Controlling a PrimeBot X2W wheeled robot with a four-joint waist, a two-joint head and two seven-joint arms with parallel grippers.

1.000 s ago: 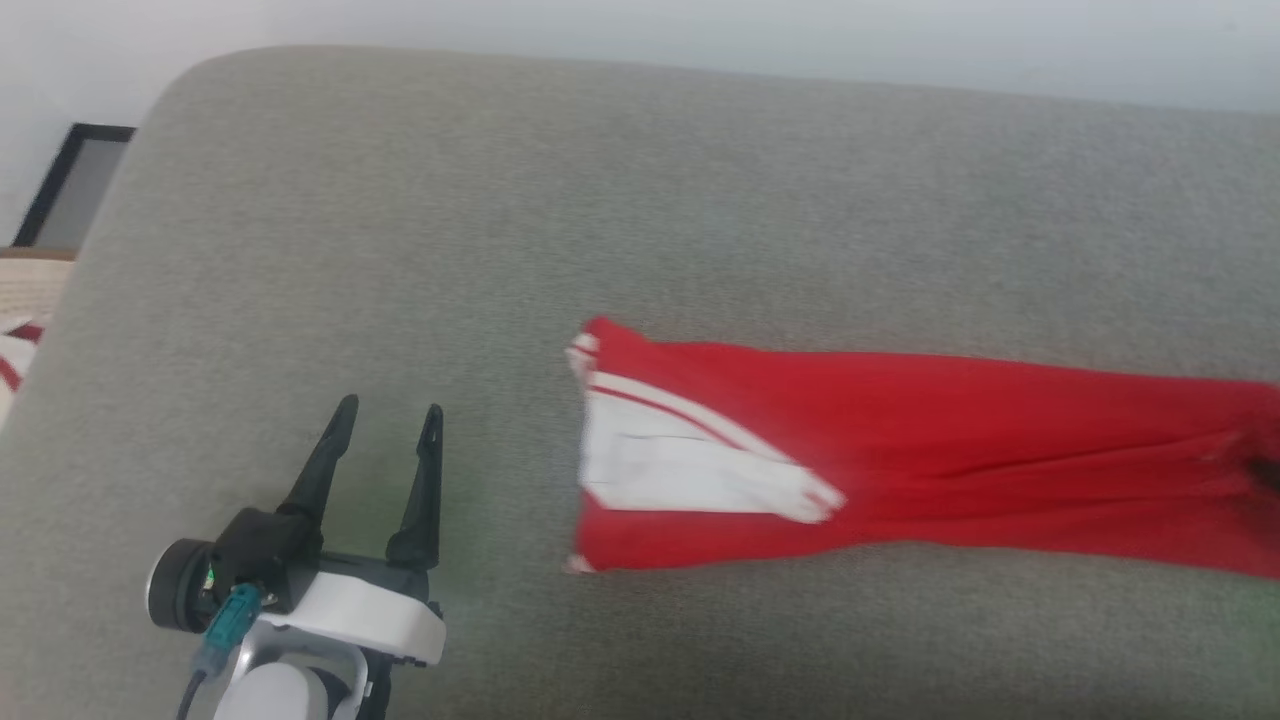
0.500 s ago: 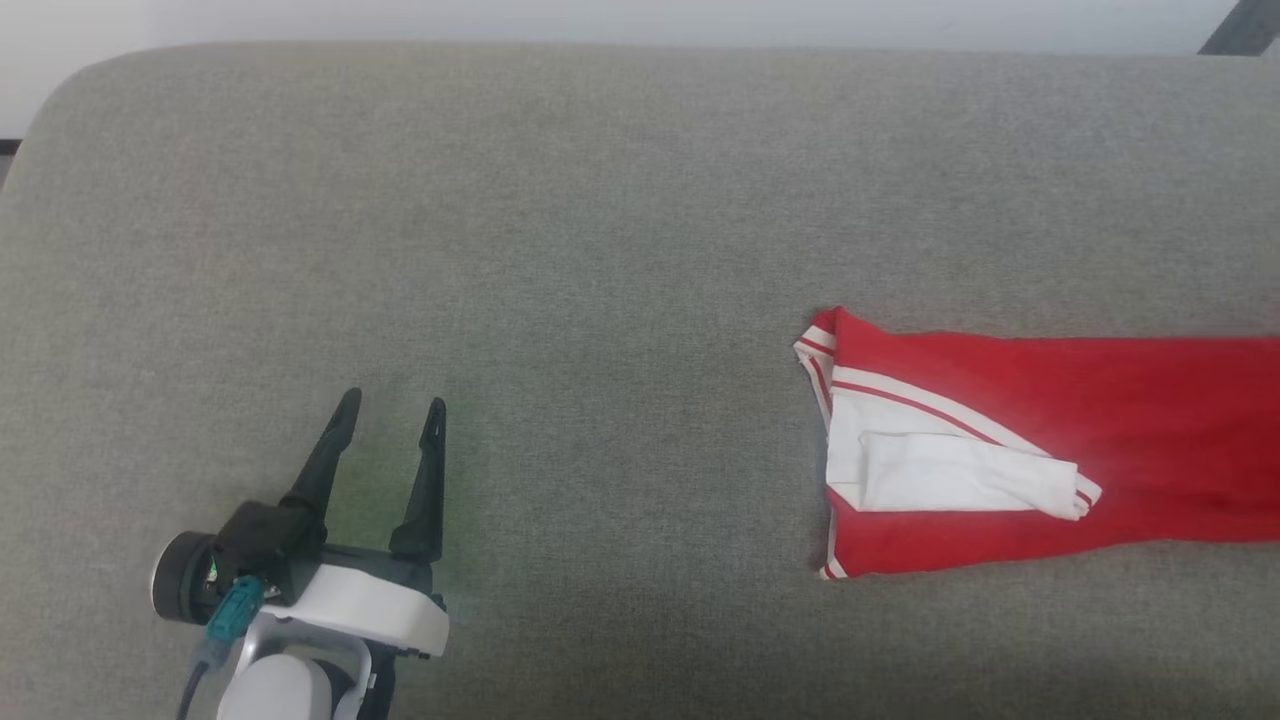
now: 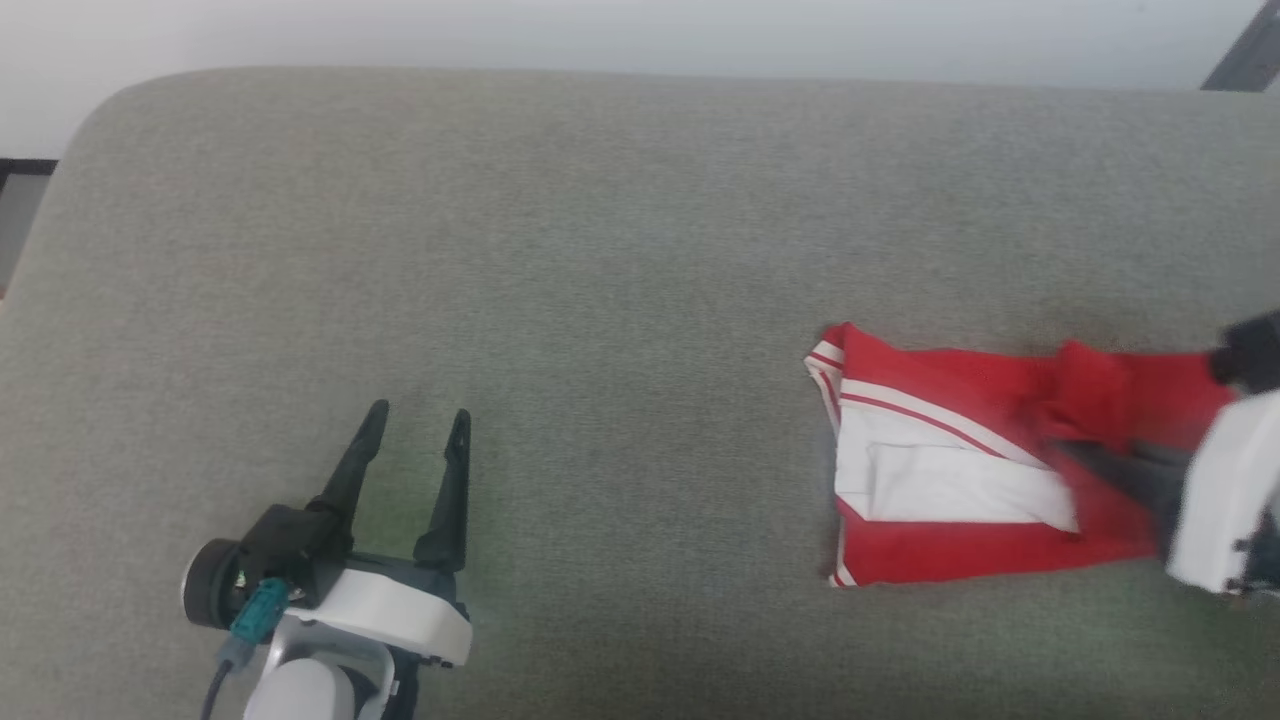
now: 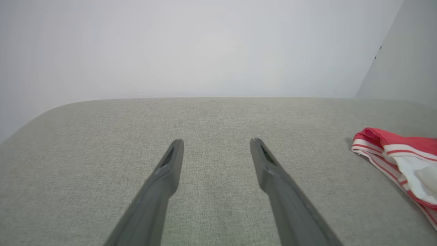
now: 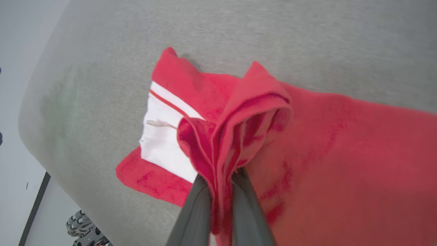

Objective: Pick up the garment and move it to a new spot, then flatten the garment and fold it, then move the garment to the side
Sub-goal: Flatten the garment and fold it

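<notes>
The garment [image 3: 950, 385], red with a white striped-trim sleeve, lies on the right part of a grey upholstered surface [image 3: 600, 250]. My right gripper [image 3: 1072, 448] is shut on a raised fold of its red cloth, coming in from the right edge. In the right wrist view the garment [image 5: 341, 136] bunches up between the closed fingers of my right gripper [image 5: 222, 175], with the white sleeve to the left. My left gripper [image 3: 420, 412] hovers open at the lower left, well apart from the cloth. Seen from the left wrist, my left gripper [image 4: 216, 141] holds nothing, and the garment [image 4: 392, 143] shows at the right edge.
A pale wall runs behind the surface's rounded far edge. A dark frame [image 3: 20, 175] sits past the left corner and a dark strip [image 3: 1245, 55] at the top right. Floor and a grey wheeled part [image 5: 82, 232] lie beyond the surface's edge.
The camera has swung, shifting the whole picture. My right gripper has come into the head view from the right, carrying a pinched red fold toward the sleeve end. The left gripper stays open.
</notes>
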